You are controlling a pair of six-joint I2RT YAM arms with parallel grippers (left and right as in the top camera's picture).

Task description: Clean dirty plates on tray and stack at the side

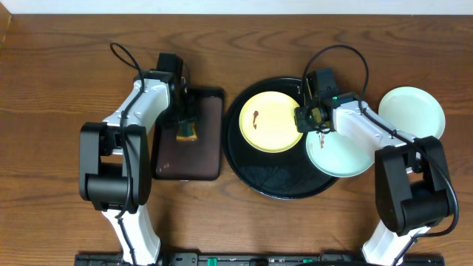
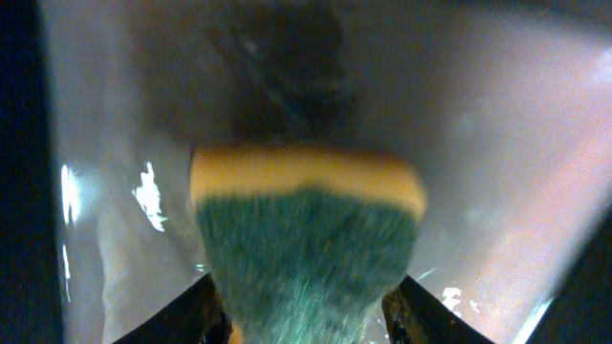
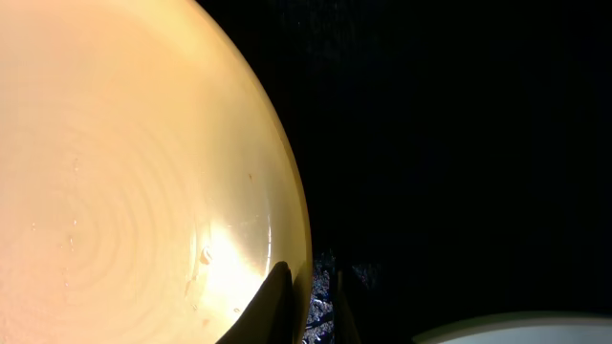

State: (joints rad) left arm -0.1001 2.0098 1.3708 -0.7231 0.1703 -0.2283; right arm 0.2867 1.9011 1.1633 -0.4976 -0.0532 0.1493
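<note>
Right up close was the sponge, yellow with a green, scratchy side. The left gripper hugged it from both sides, low over the brown tray. Across the table, the right gripper had its two fingers nearly together, pinching the rim of the yellow plate. That plate lay on the black tray, and it had a dark smear on it. One mint plate lay just beside it, partly over the tray's edge. A second mint plate sat off on the table at the right.

I thought the job in hand was to wipe the yellow plate. To do it well, the right gripper should hold the rim tight and keep the plate flat, so it could not slide. The sponge should come across to the smear, sit flat on it, and rub with a soft push. Too hard a push might tip the plate or pull it out of the pinch.
</note>
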